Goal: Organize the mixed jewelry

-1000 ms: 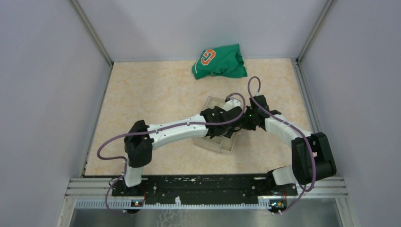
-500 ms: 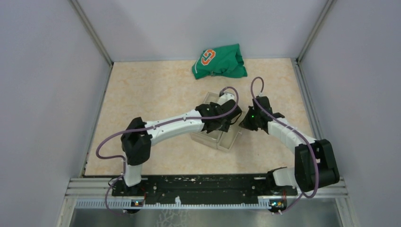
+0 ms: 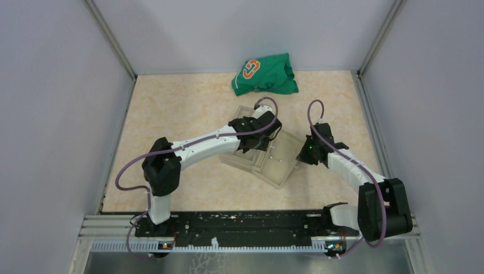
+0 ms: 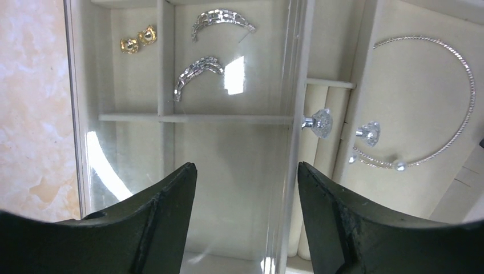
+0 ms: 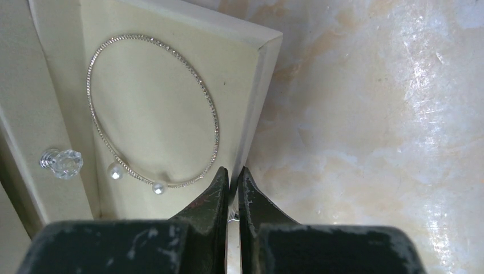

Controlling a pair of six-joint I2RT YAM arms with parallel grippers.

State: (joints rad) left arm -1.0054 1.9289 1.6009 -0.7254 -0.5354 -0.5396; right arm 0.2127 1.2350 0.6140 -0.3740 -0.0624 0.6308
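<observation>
**Left gripper** (image 4: 245, 169), jaws wide and empty, hovers over the box (image 3: 244, 165), likely to steady it. **Right gripper** (image 5: 234, 174), closed at the tray's (image 5: 259, 68) 3 o'clock rim, probably to slide it; whether it pinches the rim is unclear. Hoop (image 5: 215, 117) lies in the tray, and studs (image 4: 138, 39) sit at the box's 11 o'clock.

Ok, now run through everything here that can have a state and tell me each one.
Left claw: open, empty.
Right claw: shut, tips at the tray's edge.
Cream tray: uncovered, holding the bangle.
Pearl-tipped bangle: lying flat.
Gold earrings: lying together in one compartment.
Curved silver earrings: lying in the next compartment.
Green cloth: crumpled.
</observation>
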